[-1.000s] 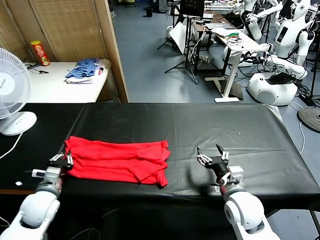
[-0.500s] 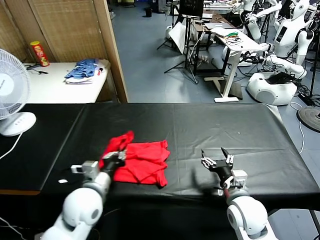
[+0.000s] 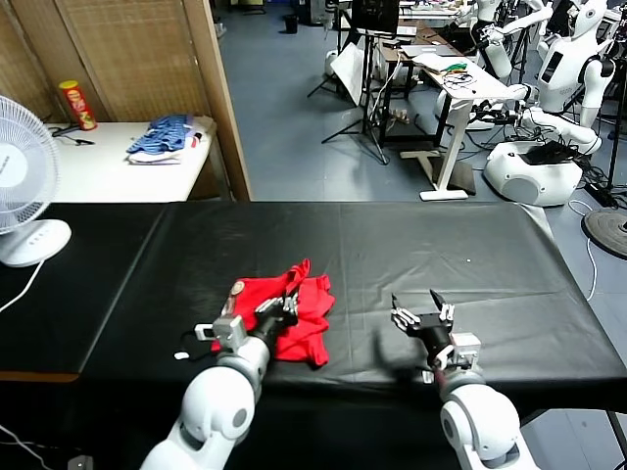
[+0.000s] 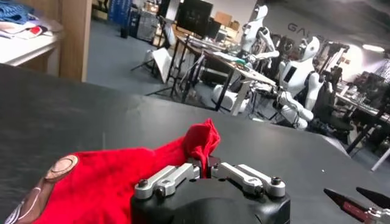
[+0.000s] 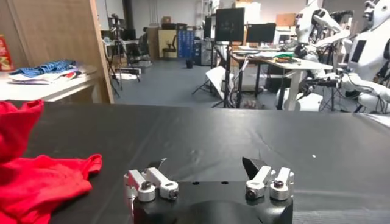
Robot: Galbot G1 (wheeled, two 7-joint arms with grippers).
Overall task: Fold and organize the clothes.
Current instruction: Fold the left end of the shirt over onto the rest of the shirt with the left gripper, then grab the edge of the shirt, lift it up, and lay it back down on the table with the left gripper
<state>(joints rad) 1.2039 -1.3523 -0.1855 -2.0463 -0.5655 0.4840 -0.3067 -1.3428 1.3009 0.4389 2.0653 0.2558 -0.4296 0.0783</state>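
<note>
bare black table [image 3: 470, 245], red T-shirt [image 3: 299, 308] bunched centre-left

Red shirt on black cloth

The T-shirt [image 3: 294, 311] is showing bright red, with a brown-and-white print [image 4: 42, 182] peeking at 1 folded edge. The table cover [image 3: 411, 245] is lying plain black. Behind, the clothing pile [image 3: 162, 137] is showing blue-and-white stripes on a white side table [image 3: 108, 166], beside a red-and-yellow can [image 3: 78, 103] and a white fan [image 3: 20, 186].
</note>
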